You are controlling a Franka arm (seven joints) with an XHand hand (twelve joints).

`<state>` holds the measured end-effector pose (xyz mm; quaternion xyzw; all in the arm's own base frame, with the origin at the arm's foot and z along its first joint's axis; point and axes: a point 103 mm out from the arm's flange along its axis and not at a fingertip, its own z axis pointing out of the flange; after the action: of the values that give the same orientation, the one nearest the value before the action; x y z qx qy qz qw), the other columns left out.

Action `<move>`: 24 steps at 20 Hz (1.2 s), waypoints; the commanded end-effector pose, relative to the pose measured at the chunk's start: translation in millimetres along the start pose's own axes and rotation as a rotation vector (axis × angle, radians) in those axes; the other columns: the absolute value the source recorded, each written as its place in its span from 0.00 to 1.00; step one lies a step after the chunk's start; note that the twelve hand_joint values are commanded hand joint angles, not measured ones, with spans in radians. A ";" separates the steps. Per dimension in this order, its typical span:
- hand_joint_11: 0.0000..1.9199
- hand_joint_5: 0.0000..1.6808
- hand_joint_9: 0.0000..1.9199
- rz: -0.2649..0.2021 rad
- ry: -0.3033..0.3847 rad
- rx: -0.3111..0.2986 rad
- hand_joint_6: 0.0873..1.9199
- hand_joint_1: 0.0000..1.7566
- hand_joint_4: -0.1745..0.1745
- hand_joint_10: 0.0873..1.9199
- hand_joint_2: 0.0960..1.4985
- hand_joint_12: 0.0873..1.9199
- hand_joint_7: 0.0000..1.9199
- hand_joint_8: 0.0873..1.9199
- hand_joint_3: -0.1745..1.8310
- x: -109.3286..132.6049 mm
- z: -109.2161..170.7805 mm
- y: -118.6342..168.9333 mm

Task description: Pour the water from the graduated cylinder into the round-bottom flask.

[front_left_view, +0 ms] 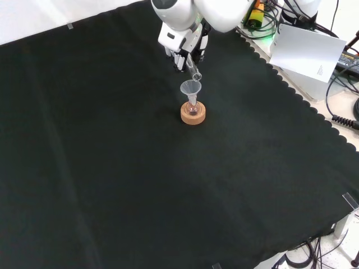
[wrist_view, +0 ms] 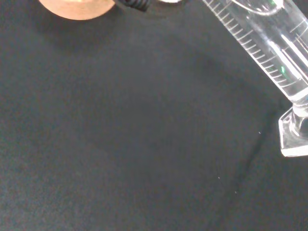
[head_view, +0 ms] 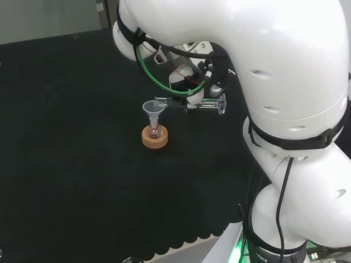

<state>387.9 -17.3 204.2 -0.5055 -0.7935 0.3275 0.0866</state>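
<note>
A small round-bottom flask stands in a cork ring near the middle of the cloth. A clear funnel sits in its neck. The hand is shut on the clear graduated cylinder and holds it tipped about level. The cylinder's mouth is just above the funnel's rim, and its foot points away from the flask. I cannot tell how much water is in either vessel.
The arm's big white links stand at the right of the head view. In the front view the cloth's scalloped edge runs down the right, with a white sheet and cables beyond it.
</note>
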 end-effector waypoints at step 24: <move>0.62 0.66 0.79 0.036 -0.044 0.056 0.38 0.73 0.00 0.00 0.68 0.40 0.59 0.38 0.09 8.2 -13.8 4.1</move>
<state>392.8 -21.4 209.2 -0.5207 -0.7708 0.3572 0.0844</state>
